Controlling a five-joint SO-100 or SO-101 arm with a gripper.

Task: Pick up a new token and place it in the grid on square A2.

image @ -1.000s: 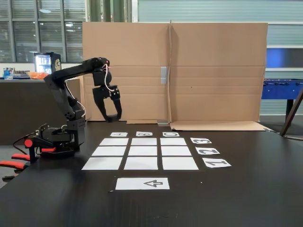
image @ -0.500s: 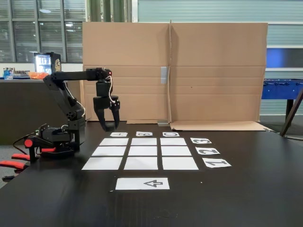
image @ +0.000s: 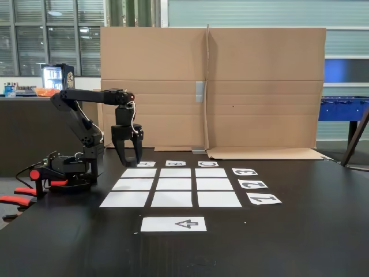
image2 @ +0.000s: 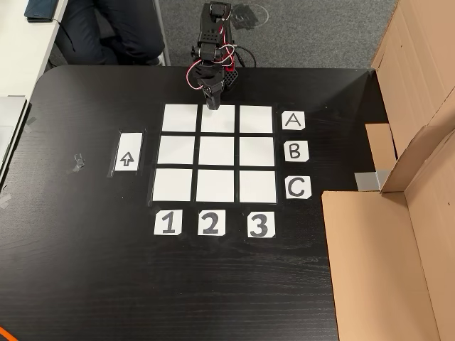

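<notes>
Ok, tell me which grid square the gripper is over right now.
Square A2: the middle cell of the row beside label A, in line with label 2. The gripper overlaps its edge from above; the other eight squares lie uncovered.

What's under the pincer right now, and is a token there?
In the other view the pincer hangs over the top edge of square A2. The white paper shows no token; the strip beneath the pincer itself is covered.
</notes>
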